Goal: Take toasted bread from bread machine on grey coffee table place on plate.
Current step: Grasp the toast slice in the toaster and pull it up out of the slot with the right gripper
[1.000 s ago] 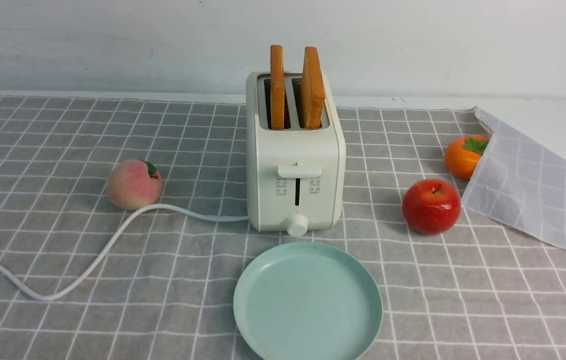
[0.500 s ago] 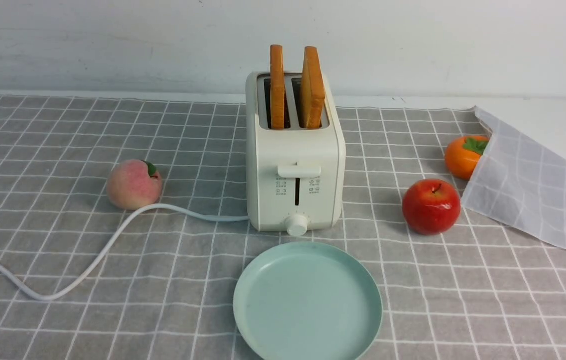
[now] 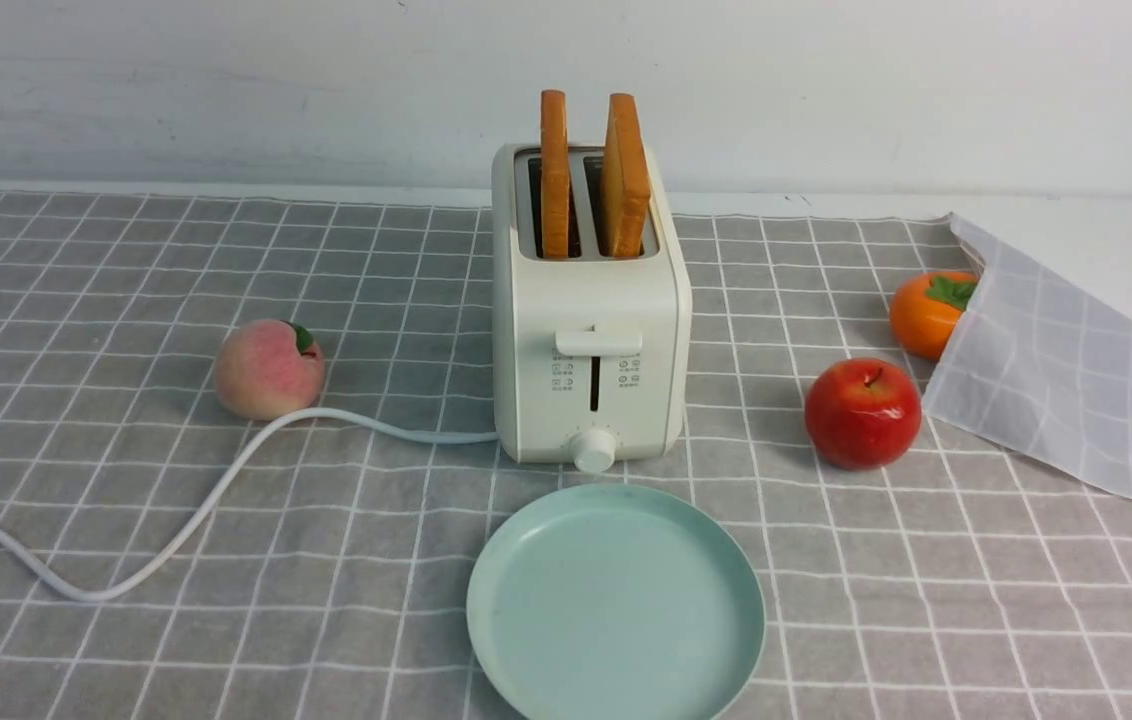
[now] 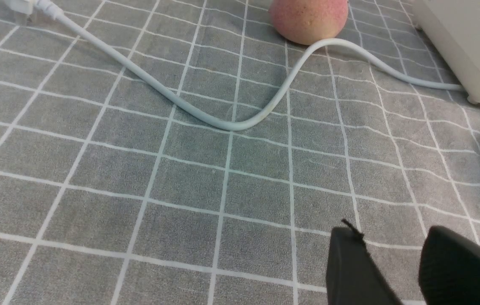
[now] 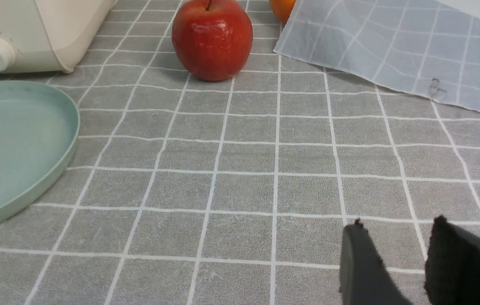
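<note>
Two square, golden-tan slices of toasted bread point(image 3: 554, 175) stand on edge in the slots of a cream-white boxy toaster point(image 3: 591, 330). The toaster sits on a grey cloth tabletop point(image 3: 106, 270) with a white grid. A round, pale mint-green plate point(image 3: 616, 610) lies just in front of the toaster. Low over the cloth, the black left fingers point(image 4: 350, 267) and black right fingers point(image 5: 363, 262) are apart, gripping nothing.

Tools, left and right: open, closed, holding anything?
Left tool: open, holding nothing.
Right tool: open, holding nothing.
</note>
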